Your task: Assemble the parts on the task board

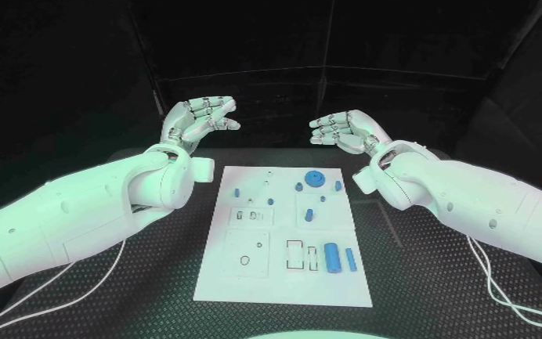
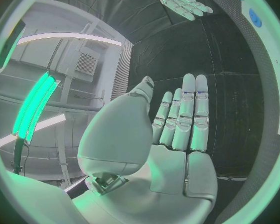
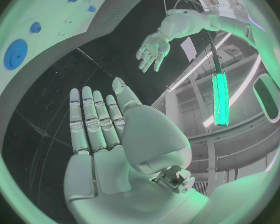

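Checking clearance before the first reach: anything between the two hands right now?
Nothing. In the head view the left hand and right hand hover open past the task board's far edge, with bare black table between them.

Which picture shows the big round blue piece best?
The head view: the big round blue piece sits whole and flat on the far end of the task board. The right wrist view shows it bent at the rim; the left wrist view catches it at the edge.
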You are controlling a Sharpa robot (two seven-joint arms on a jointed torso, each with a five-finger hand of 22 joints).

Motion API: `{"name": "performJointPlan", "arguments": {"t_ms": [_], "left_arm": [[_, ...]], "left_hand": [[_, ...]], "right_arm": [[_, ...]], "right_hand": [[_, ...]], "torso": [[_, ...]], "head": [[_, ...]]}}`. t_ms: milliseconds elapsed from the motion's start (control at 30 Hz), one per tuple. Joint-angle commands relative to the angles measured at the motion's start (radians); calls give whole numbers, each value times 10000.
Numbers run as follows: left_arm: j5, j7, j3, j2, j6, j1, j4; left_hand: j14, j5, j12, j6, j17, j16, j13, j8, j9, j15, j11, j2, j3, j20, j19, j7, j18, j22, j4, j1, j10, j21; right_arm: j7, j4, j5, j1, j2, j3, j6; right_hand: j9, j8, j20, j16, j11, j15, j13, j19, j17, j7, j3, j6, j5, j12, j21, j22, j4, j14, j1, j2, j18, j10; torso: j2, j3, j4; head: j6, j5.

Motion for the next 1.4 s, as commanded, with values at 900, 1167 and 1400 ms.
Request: {"name": "performJointPlan", "arguments": {"t_ms": [900,1167,1400], "left_arm": [[-1012,-577,9,-1107,1482,-113,2380],[-1012,-604,10,-1111,1538,-146,2384],[-1013,-636,10,-1116,1592,-153,2372]], "left_hand": [[574,-27,-722,1007,1266,-47,-106,-569,-328,-287,-271,61,-337,-381,575,-117,64,132,-440,342,1657,283],[537,-27,-793,983,1318,-107,-103,-637,-333,-259,-241,76,-383,-353,550,-83,66,118,-449,309,1633,257],[526,-27,-807,979,1335,-125,-100,-656,-333,-251,-234,85,-396,-344,541,-74,67,113,-450,297,1632,249]], "right_arm": [[-4357,513,-9272,571,488,20,2676],[-4392,343,-9377,573,668,18,2880],[-4335,196,-9396,573,794,17,3066]], "right_hand": [[-46,-762,-1580,3837,-1069,-1550,40,3054,2999,-524,153,2591,216,-734,4970,2623,-428,5482,-666,-582,191,2702],[-62,-803,-1563,5762,-1049,-1533,39,3038,4685,-539,336,2322,213,-744,5663,3028,-430,5293,-755,-665,196,2491],[-44,-770,-1547,7194,-1034,-1539,49,3027,6173,-555,502,2234,229,-727,6026,3239,-422,5346,-808,-644,197,2416]], "torso": [[1397,-280,268],[1557,-307,309],[1610,-323,321]], "head": [[230,-423],[222,-467],[140,-511]]}}
